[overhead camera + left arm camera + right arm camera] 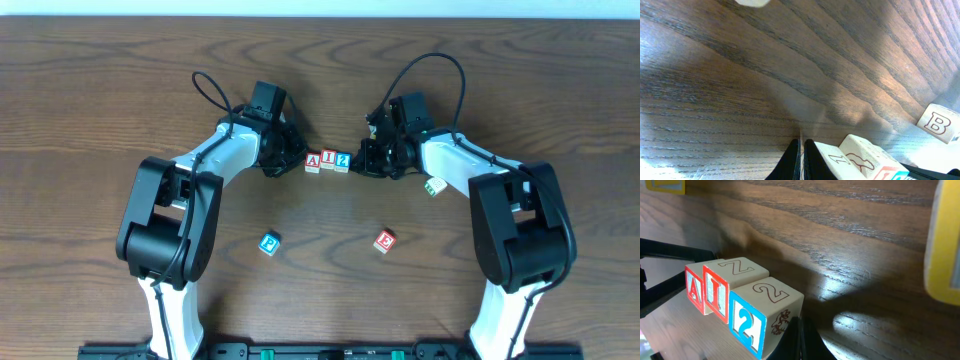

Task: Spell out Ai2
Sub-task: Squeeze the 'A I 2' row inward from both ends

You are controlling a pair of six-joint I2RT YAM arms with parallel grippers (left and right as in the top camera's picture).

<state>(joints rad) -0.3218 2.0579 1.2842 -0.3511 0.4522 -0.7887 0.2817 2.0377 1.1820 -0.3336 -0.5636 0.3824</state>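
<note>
Three white cubes stand in a tight row at mid-table: the red A cube (313, 161), the red I cube (328, 160) and the blue 2 cube (343, 160), reading A, I, 2 from left to right. My left gripper (291, 160) is shut and empty, its fingertips (801, 150) against the outer side of the A cube (840, 159). My right gripper (363, 160) is shut and empty, its fingertips (799, 335) against the outer side of the 2 cube (747, 322). The right wrist view also shows the I cube (715, 294) and the A cube (694, 289).
A teal P cube (269, 243) and a red E cube (385, 240) lie nearer the front. A green-edged cube (434, 186) sits under my right arm; the left wrist view shows a B on another cube. A blurred yellow shape (945, 245) fills the right wrist view's right edge.
</note>
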